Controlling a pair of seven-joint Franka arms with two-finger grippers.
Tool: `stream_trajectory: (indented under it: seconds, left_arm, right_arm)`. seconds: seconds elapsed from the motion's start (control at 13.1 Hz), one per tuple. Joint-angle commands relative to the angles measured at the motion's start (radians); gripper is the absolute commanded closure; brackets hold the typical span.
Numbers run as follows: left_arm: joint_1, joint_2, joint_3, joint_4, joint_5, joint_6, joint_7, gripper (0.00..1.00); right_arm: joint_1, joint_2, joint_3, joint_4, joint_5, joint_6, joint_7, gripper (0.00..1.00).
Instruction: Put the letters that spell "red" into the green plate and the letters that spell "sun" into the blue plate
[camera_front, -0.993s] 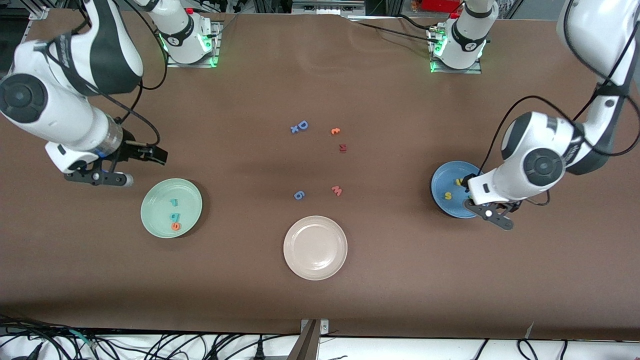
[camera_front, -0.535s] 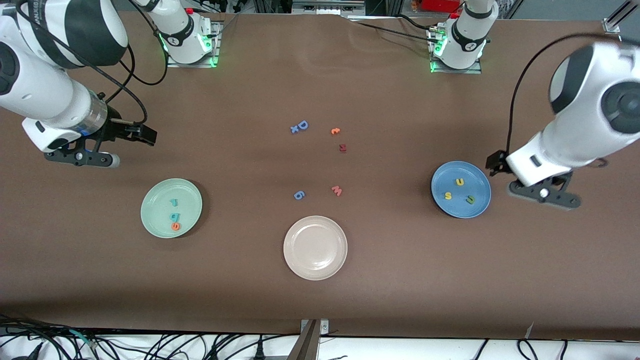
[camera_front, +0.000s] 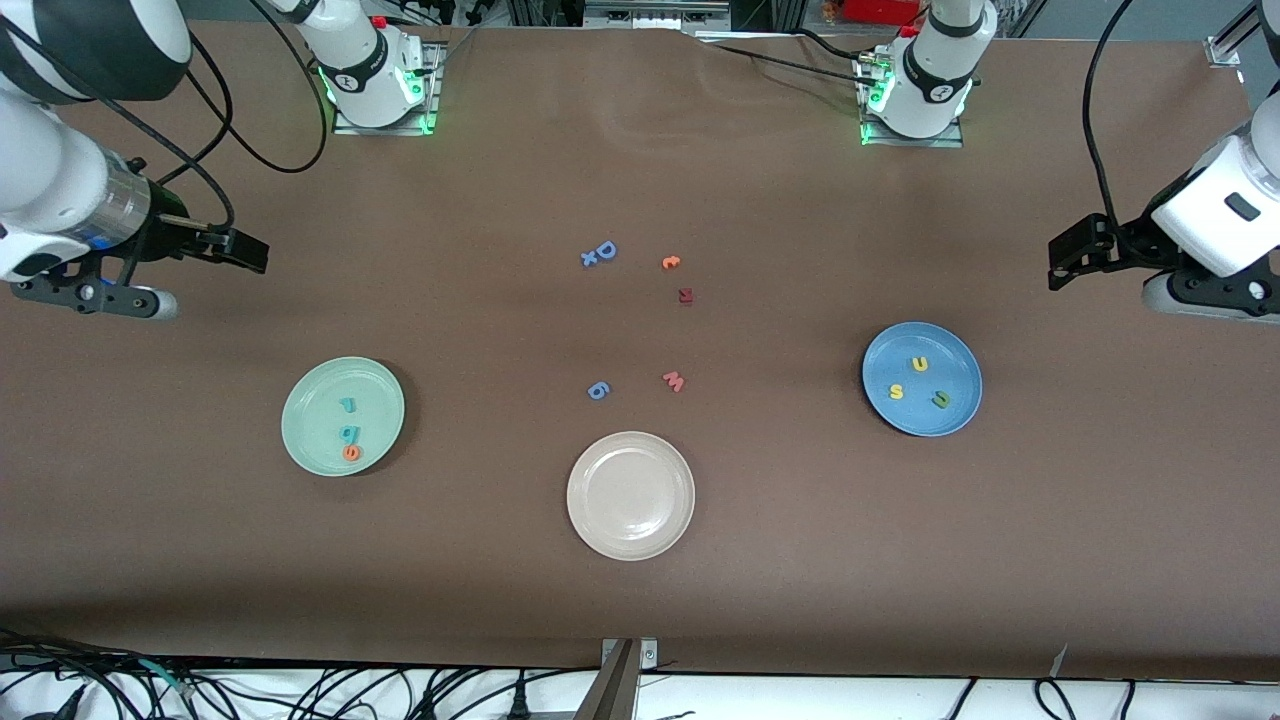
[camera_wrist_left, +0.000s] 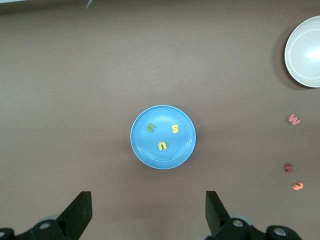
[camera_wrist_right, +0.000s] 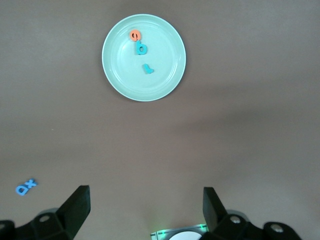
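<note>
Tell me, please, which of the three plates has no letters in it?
The beige-white plate, nearest the front camera, is bare. The green plate holds three letters, teal and orange, and the blue plate holds two yellow and one olive.

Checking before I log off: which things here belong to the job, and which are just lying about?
Job:
- green plate holding teal r, teal d, orange e
- blue plate holding yellow s, yellow u, olive n

Lying about:
- white plate
- blue D
- blue 6
- red w
- orange c

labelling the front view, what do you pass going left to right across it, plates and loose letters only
green plate → blue 6 → beige plate → orange c → blue plate
</note>
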Motion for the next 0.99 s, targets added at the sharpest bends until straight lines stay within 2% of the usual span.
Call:
stream_trajectory:
  seconds: [0.0,0.08,0.23,0.53,0.69,0.92]
  left_arm:
    - [-0.046,-0.126,0.073,-0.162,-0.025,0.093,-0.006,0.0]
    - [-0.067,-0.169,0.108,-0.225,-0.031,0.136,-0.008,0.0]
    - [-0.141,-0.192,0.191,-0.26,-0.031,0.143,-0.003,0.0]
    - [-0.153,-0.201,0.202,-0.281,-0.04,0.157,-0.006,0.0]
    - [-0.152,-0.198,0.204,-0.284,-0.093,0.157,-0.002,0.0]
    - [-0.161,-0.201,0.207,-0.284,-0.091,0.157,-0.009,0.0]
  right_arm:
    - [0.01,-0.008,-0.023,0.026,0.031,-0.028,-0.005,0.0]
    - [0.01,-0.01,-0.023,0.026,0.031,-0.028,-0.005,0.0]
    - [0.01,-0.01,-0.035,0.026,0.034,-0.019,-0.005,0.0]
    - [0.01,-0.013,-0.072,0.026,0.107,-0.019,-0.007,0.0]
    - [0.016,-0.013,-0.084,0.026,0.115,-0.019,-0.03,0.0]
    - [0.016,-0.013,-0.084,0.026,0.107,-0.019,-0.045,0.0]
